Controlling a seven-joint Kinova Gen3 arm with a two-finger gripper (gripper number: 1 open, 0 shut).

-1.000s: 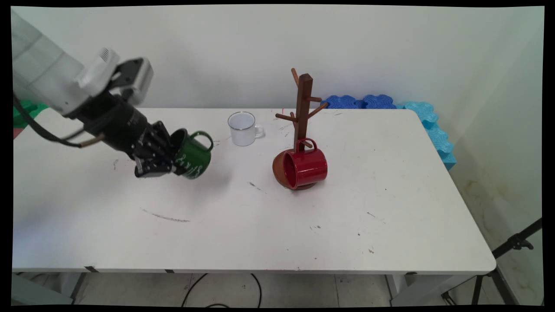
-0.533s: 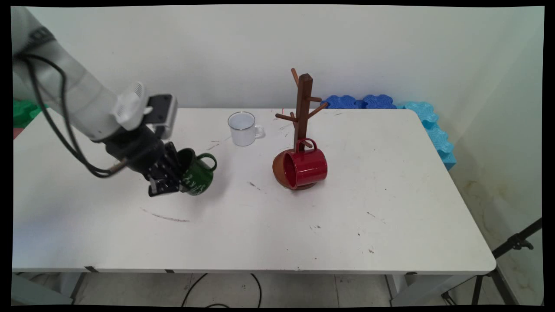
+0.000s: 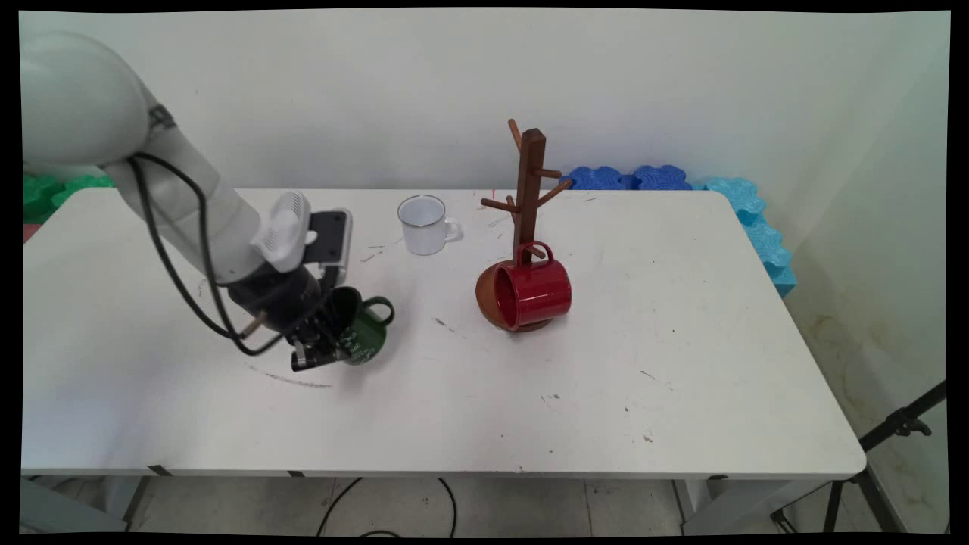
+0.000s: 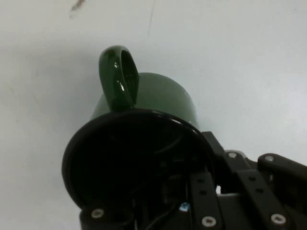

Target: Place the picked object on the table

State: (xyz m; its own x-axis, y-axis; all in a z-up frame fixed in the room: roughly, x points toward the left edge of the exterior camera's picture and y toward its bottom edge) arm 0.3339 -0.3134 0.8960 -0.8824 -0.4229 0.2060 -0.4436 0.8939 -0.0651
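Green mug (image 3: 362,333) low over the table's (image 3: 606,393) left half, my claw (image 3: 322,344) pinching its rim.
I'd keep it level and descend slowly, clear of the white mug (image 3: 424,225).

The claw (image 3: 322,344) grips a dark green mug (image 3: 362,333) by its rim, one finger inside the mouth and one against the outer wall. The mug is glossy, with a black rim, a dark inside and pale lettering on its side. It hangs tilted, mouth toward the arm, its loop handle (image 3: 381,306) on the far side. It is low over the white counter (image 3: 424,393), left of centre; contact cannot be told.
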